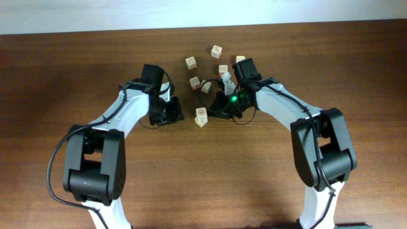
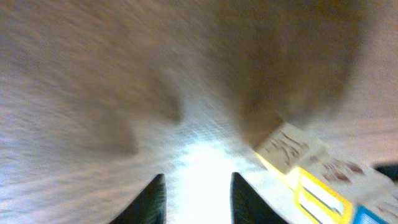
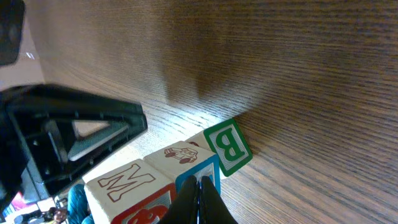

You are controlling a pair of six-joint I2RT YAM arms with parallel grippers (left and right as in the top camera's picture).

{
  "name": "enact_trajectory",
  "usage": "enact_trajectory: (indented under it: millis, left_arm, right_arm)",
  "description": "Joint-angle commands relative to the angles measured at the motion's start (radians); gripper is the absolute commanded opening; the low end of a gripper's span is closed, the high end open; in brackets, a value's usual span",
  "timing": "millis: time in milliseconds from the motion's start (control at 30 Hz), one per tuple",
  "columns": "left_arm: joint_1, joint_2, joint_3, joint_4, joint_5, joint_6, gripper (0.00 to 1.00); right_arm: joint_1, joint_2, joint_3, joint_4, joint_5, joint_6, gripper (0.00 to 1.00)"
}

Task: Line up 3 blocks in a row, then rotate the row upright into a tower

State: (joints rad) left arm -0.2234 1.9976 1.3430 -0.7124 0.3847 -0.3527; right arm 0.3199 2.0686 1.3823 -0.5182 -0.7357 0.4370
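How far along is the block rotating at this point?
Nothing reads as finished: no view shows which blocks were turned. In hand: right pincer, shut, tip at the car block beside the B block. The left pincer is open, empty. Remaining count can't be told.

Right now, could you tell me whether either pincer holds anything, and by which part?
Nothing is held: the right pincer is shut beside a blue-edged block; the left pincer shows a bare gap.
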Motion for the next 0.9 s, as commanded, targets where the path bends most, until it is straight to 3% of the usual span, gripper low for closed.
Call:
enact_trajectory:
  millis: [0, 200, 867]
  left_arm:
    - [-0.003, -0.016, 0.016, -0.015, 0.152, -0.004, 0.15]
    - [-0.003, -0.016, 0.014, -0.004, 0.134, -0.058, 0.00]
    - [-0.060, -0.013, -0.054, 0.095, 0.121, -0.228, 0.00]
  right_arm:
    - [0.004, 0.003, -0.008, 0.003, -0.013, -0.014, 0.04]
    - [0.016, 0.003, -0.008, 0.011, -0.012, -0.017, 0.04]
    - [0.016, 0.003, -0.008, 0.014, -0.012, -0.018, 0.04]
